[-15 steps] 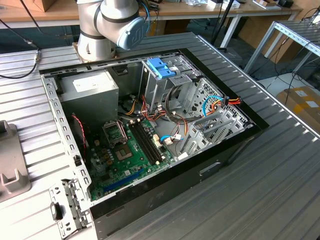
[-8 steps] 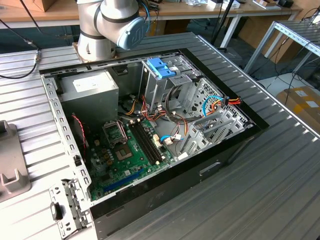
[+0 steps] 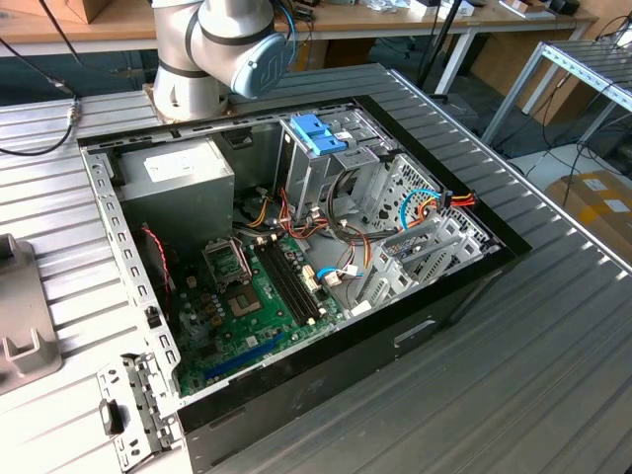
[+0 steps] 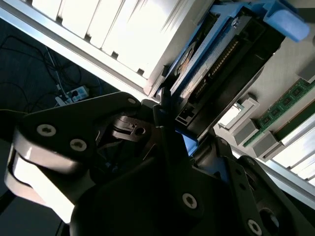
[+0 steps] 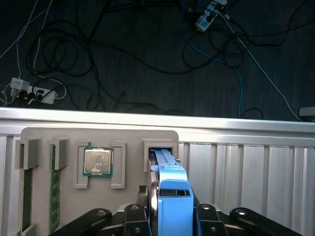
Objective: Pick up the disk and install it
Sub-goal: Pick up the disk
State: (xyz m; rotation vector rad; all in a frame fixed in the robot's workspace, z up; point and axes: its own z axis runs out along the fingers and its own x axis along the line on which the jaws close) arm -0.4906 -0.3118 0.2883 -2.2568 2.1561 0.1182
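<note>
1. ribbed table (image 3: pixel 553 375), open PC case (image 3: pixel 296 247) centre of exterior view
2. gripper (image 5: pixel 172 216) clamped on disk (image 5: pixel 173 194), upright in grey tray (image 5: pixel 128 140) slot by table edge, dark floor (image 5: pixel 147 29) beyond
3. bare table on exterior view's right

A robotics laboratory is indicated by a robot arm (image 3: pixel 212 49), an open computer case (image 3: pixel 346 360), a workbench (image 3: pixel 395 22) and floor-routed cables (image 5: pixel 98 54).

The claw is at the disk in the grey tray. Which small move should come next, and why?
Probably a short straight pull of the disk along its slot. In the first wrist view the claw straddles the disk's blue rail, and the disk stands in the slot of the grey tray; a tilted pull may jam it. The claw is shut on the disk.
</note>
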